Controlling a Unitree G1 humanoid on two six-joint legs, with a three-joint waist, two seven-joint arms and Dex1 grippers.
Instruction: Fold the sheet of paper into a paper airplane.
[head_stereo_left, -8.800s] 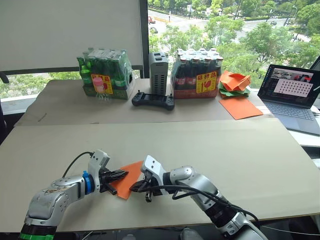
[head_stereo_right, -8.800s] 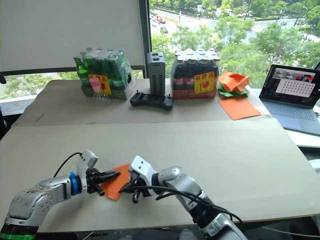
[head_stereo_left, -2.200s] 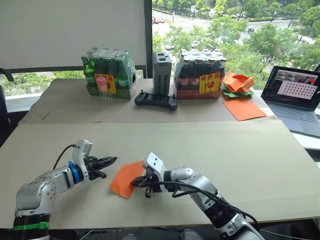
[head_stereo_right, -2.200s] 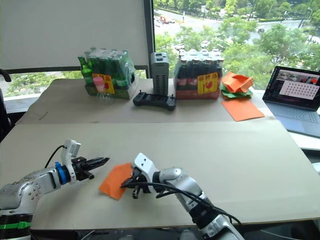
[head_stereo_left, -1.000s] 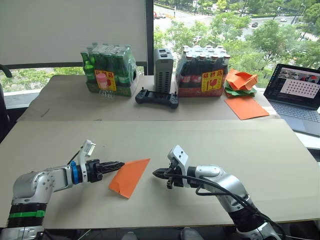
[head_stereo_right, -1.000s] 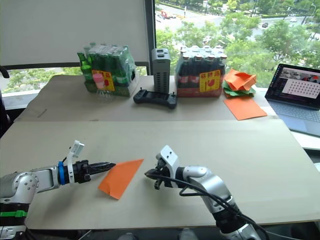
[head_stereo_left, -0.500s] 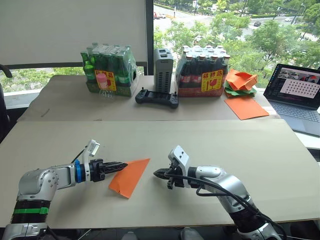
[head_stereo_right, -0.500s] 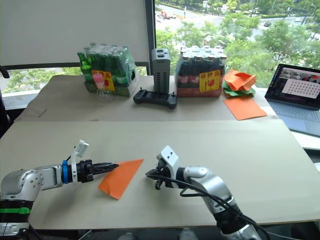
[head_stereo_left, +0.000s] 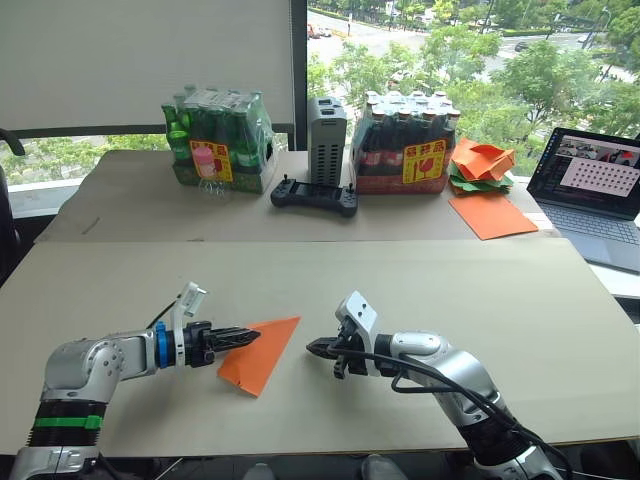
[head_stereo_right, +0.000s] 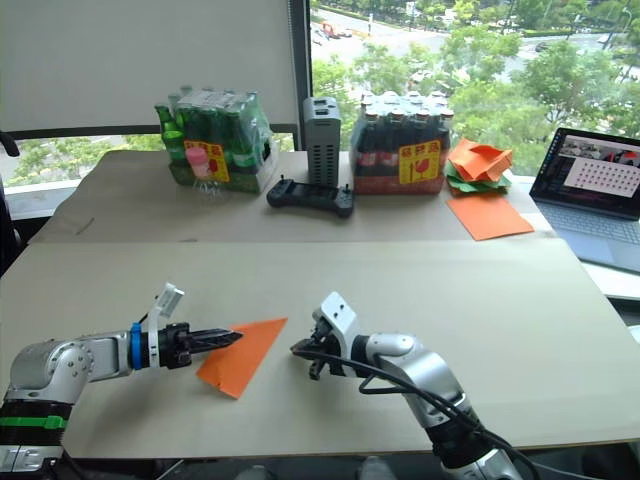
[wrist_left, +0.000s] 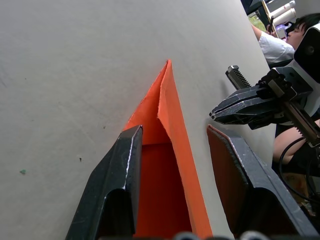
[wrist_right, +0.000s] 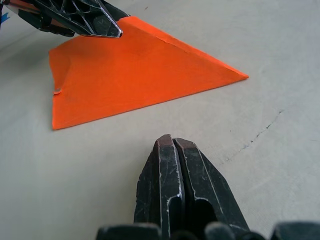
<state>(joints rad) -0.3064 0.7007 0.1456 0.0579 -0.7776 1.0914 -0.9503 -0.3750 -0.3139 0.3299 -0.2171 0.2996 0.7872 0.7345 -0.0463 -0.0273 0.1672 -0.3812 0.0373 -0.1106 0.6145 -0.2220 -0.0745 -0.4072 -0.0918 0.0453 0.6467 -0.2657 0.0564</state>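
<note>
Lying on the wide beige surface (head_stereo_left: 420, 290) by the window (head_stereo_left: 440, 50), the sheet of paper (head_stereo_left: 260, 352), folded to a pointed wedge, is sitting between the left gripper (head_stereo_left: 250, 336)'s parted jaws; the right gripper (head_stereo_left: 312, 346), jaws clenched, is hovering just beside.

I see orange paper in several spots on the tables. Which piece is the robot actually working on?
The pointed orange wedge lying between the two grippers on the near table. The flat sheet and the heap of orange and green shapes lie far back beside the laptop.
</note>
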